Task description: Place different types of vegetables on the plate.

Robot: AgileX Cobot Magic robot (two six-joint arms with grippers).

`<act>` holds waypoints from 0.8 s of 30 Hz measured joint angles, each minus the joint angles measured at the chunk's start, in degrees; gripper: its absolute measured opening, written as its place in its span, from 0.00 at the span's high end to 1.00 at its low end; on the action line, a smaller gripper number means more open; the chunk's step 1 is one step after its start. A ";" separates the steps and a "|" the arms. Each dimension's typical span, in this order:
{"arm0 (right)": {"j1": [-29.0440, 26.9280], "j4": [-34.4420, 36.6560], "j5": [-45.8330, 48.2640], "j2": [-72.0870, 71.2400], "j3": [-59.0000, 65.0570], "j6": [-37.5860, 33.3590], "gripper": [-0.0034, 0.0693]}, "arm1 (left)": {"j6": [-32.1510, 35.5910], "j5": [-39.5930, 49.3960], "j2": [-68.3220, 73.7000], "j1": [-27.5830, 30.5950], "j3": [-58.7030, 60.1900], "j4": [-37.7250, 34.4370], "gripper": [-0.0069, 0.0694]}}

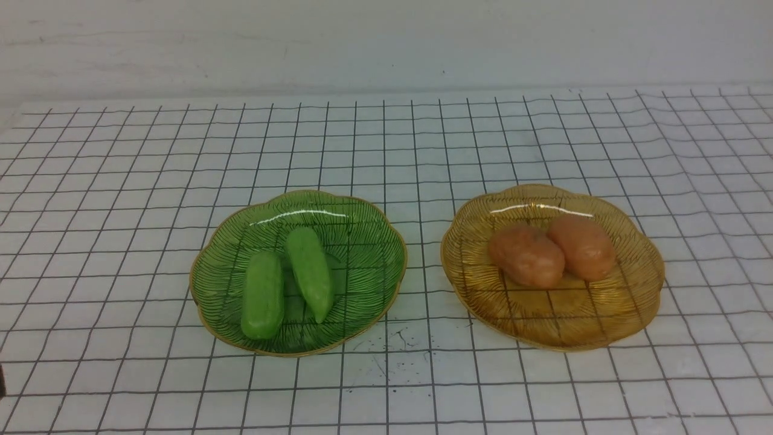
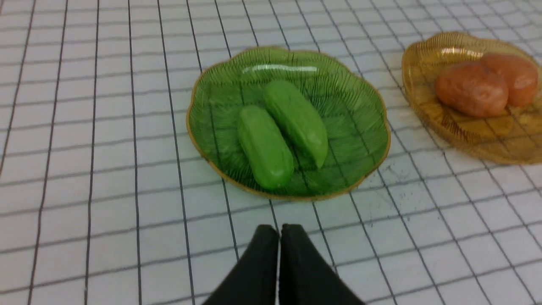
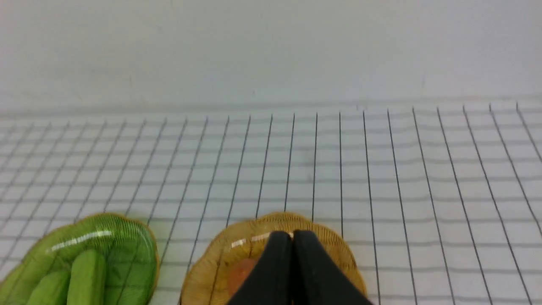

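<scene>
Keep both end effectors, left (image 2: 279, 231) and right (image 3: 293, 237), closed and clear of the filled plates (image 1: 301, 351) (image 1: 552, 347). Sorting looks finished.

Closed fingers (image 3: 271, 271) overlap the view of an amber plate (image 3: 203, 279).

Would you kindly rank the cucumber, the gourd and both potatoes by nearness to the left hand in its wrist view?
1. Cucumber, left in green plate
2. Gourd, on its right
3. Left potato, amber plate
4. Right potato, same plate
</scene>
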 joint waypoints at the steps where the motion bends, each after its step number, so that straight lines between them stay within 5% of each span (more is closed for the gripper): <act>1: 0.00 -0.64 -5.63 -4.77 5.77 0.49 0.97 | 0.00 -1.27 0.00 0.00 0.00 0.00 0.92; 8: 0.00 -3.34 -35.62 -32.73 37.10 1.34 0.97 | 0.00 -4.49 0.00 0.00 1.34 -0.06 0.92; 24: 0.00 -3.86 -37.56 -38.75 44.40 1.40 0.97 | -0.27 -8.32 0.00 0.00 11.48 -4.31 0.92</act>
